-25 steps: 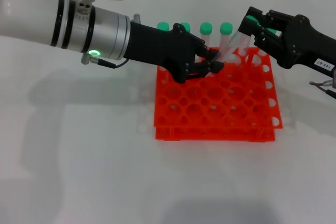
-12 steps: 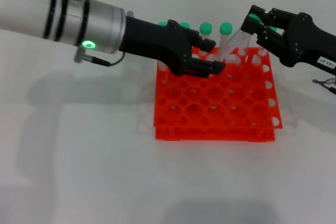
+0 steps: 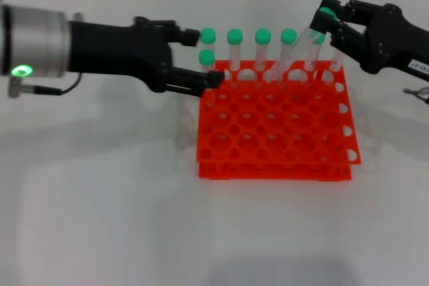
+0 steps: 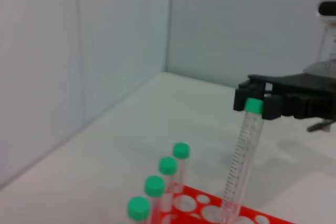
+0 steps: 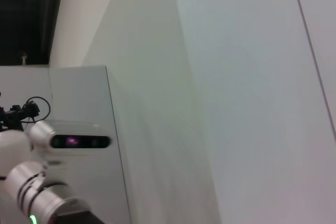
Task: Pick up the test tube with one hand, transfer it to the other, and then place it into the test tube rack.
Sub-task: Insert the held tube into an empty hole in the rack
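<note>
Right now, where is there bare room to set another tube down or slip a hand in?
Free: the rack's near rows of holes, and the table in front and to its left. Crowded: the far row, with green-capped tubes, the left pincer at its corner, and the right pincer holding the tilted test tube above the far right holes.

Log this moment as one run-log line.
phase: insert after handover | right gripper: shut on test tube at cap, tube tilted, tip at test tube rack back row | left gripper: open, beside rack

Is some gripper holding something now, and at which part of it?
The right gripper holds the tilted test tube at its green cap end. The left gripper holds nothing.
</note>
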